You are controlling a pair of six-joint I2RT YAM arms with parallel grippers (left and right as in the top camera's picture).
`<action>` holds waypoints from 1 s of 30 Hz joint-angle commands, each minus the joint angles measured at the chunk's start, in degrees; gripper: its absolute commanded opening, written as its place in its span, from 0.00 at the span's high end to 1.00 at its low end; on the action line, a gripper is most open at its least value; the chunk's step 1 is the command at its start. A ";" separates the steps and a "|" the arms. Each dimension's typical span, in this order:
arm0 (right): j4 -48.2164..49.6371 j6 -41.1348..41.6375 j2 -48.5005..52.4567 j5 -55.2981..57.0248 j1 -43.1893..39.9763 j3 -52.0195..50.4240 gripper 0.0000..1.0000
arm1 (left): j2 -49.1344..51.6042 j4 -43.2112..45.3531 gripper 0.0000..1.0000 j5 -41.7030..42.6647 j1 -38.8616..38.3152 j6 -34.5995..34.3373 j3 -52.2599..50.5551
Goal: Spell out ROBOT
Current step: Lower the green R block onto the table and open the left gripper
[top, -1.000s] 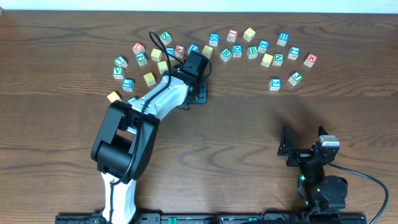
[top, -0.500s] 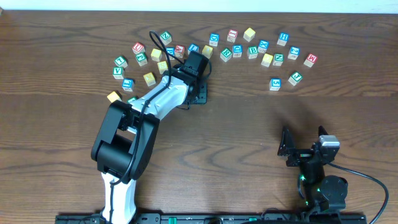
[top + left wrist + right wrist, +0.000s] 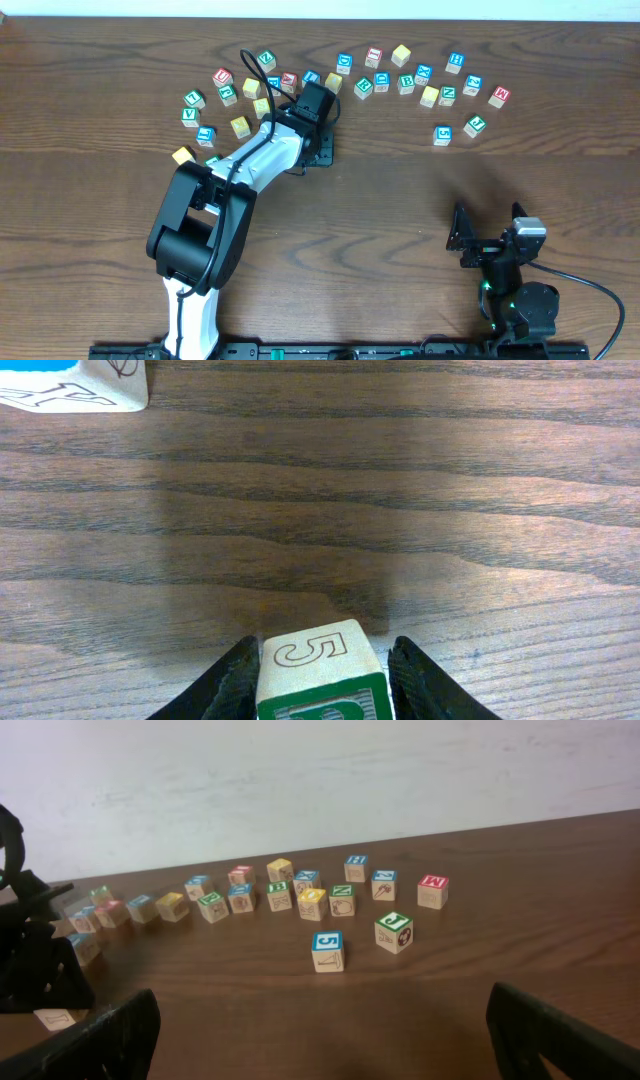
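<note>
Left wrist view: the left gripper [image 3: 322, 688] straddles a green-topped cube [image 3: 318, 658] with an outlined 5 on its side. The cube stands on the table [image 3: 420, 510] at lower centre of frame, its letter cropped. The fingers [image 3: 232, 685] are partly open and close against both sides; whether they press cannot be told. A blue-topped cube [image 3: 70, 385] sits upper left, well apart. Judged a placement: part the jaws evenly, rise straight, leave row space alongside. The right gripper [image 3: 320, 1020] gapes fully, empty.
</note>
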 commanded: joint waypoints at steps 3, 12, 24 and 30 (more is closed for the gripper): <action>-0.04 -0.81 -0.37 -0.28 -0.31 -0.24 0.01 | 0.61 0.11 0.59 -0.33 -0.13 2.10 -0.13; -0.04 -0.81 -0.35 -0.28 -0.31 -0.24 0.01 | 0.61 0.57 0.59 -0.33 -0.13 3.98 -0.13; -0.04 -0.81 -0.37 -0.28 -0.31 -0.24 0.01 | 0.61 1.40 0.64 -0.31 -0.13 6.82 -0.13; -0.04 -0.81 -0.37 -0.26 -0.31 -0.24 0.01 | 0.61 1.44 0.58 -0.31 -0.13 6.71 -0.13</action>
